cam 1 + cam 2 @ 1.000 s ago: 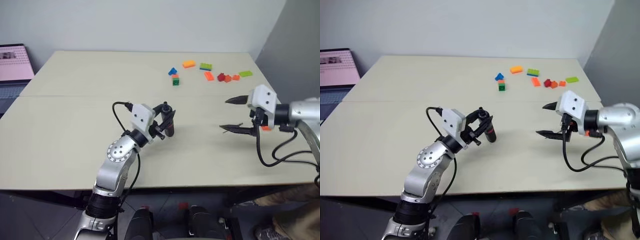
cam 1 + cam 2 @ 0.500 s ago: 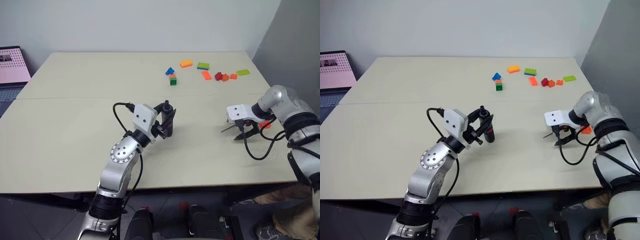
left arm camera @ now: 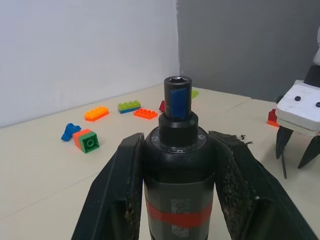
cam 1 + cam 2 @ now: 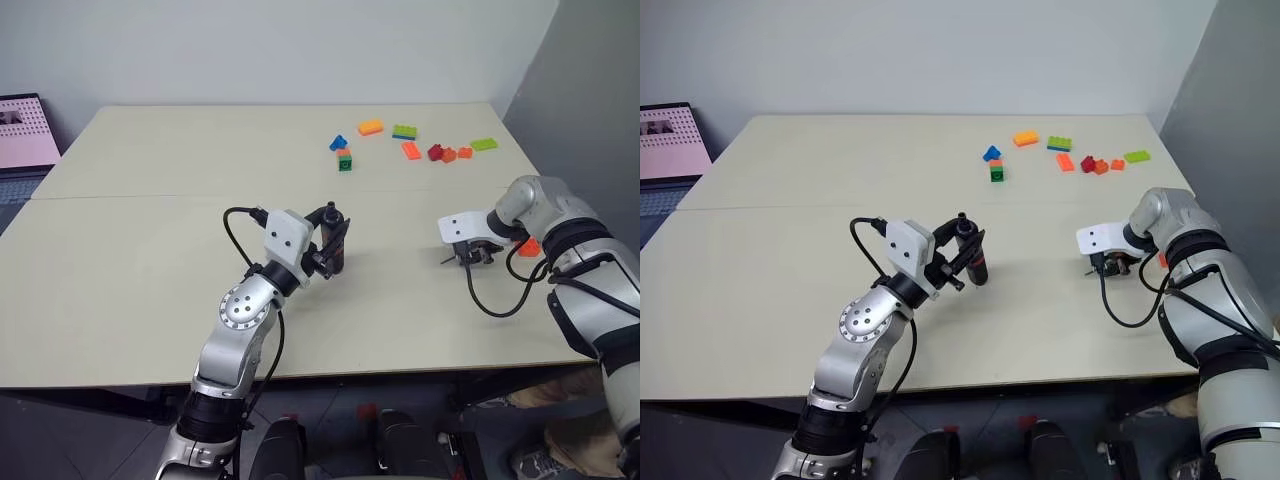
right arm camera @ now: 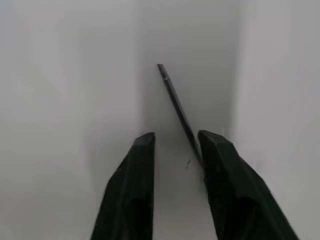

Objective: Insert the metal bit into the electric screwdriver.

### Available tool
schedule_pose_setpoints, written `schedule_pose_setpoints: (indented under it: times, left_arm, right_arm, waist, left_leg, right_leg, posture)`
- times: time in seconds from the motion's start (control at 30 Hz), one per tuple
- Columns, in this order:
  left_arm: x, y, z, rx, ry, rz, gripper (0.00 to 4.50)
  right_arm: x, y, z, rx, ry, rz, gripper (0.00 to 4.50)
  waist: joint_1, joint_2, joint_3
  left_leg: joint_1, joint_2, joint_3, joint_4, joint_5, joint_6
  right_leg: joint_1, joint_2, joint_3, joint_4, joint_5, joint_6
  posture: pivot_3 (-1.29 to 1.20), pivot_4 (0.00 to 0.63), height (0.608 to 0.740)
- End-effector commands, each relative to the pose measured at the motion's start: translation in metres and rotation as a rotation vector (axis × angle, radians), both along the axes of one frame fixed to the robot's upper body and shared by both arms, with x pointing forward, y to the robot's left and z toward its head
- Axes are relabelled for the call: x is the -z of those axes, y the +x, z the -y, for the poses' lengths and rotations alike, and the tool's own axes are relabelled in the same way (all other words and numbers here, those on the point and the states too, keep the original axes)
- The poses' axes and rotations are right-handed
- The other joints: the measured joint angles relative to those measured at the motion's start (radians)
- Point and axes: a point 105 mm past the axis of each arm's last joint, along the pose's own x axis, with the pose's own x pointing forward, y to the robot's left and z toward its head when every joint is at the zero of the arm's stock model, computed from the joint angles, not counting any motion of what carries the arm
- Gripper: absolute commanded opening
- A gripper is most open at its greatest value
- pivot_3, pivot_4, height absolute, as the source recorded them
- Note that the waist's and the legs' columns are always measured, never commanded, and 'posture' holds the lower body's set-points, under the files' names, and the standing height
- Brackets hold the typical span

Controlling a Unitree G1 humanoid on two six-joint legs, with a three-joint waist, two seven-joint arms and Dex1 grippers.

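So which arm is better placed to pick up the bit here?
The right. Its gripper points down at the table with the metal bit lying by one fingertip, not clearly gripped. The left gripper is shut on the electric screwdriver, socket end free.

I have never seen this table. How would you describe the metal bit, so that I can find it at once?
Start at the beige table and go to its right side, where the right gripper points down at the surface. The metal bit lies flat there, one end running against one of its black fingers. Unlike the coloured toy bricks at the far edge, it is a very thin, straight, dark grey rod.
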Motion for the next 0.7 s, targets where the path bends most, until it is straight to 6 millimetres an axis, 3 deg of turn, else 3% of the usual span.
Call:
schedule_pose_setpoints:
  times: [0.03, 0.07, 0.43, 0.53, 0.7]
  left_arm:
    - [0.009, 0.003, -0.006, -0.037, 0.03, -0.031, 1.64]
    - [0.009, 0.004, -0.005, -0.036, 0.03, -0.031, 1.64]
    - [0.007, 0.007, -0.004, -0.029, 0.027, -0.03, 1.64]
    - [0.008, 0.007, -0.001, -0.017, 0.025, -0.038, 1.64]
    - [0.007, 0.007, 0.004, 0.002, 0.023, -0.035, 1.64]
  right_arm:
    - [-0.009, -0.001, -0.002, -0.004, 0.042, -0.007, 0.28]
    - [-0.008, -0.001, -0.002, -0.005, 0.049, -0.01, 0.05]
    - [-0.035, -0.009, -0.006, -0.011, 0.275, -0.036, 0.0]
    - [-0.035, -0.015, 0.0, -0.037, 0.264, -0.054, 0.0]
    - [-0.032, -0.009, 0.003, -0.07, 0.219, 0.048, 0.0]
  waist:
    - [0.0, 0.0, 0.0]
    - [0.0, 0.0, 0.0]
    - [0.0, 0.0, 0.0]
    - [0.001, 0.0, 0.0]
    - [0.0, 0.0, 0.0]
  left_leg:
    - [0.0, 0.0, 0.0, 0.0, 0.0, 0.0]
    - [0.0, 0.0, 0.0, 0.0, 0.0, 0.0]
    - [0.0, 0.0, 0.0, 0.0, 0.0, 0.0]
    - [0.0, 0.0, 0.0, 0.0, 0.0, 0.0]
    - [0.0, 0.0, 0.0, 0.0, 0.0, 0.0]
  right_leg:
    - [0.0, 0.0, 0.0, 0.0, 0.0, 0.0]
    - [0.0, 0.0, 0.0, 0.0, 0.0, 0.0]
    - [0.0, 0.0, 0.0, 0.0, 0.0, 0.0]
    - [0.0, 0.0, 0.0, 0.0, 0.0, 0.0]
    - [0.0, 0.0, 0.0, 0.0, 0.0, 0.0]
  posture:
    - [0.0, 0.15, 0.74]
    - [0.0, 0.15, 0.74]
    - [0.0, 0.15, 0.74]
    - [0.0, 0.15, 0.74]
    - [0.0, 0.15, 0.74]
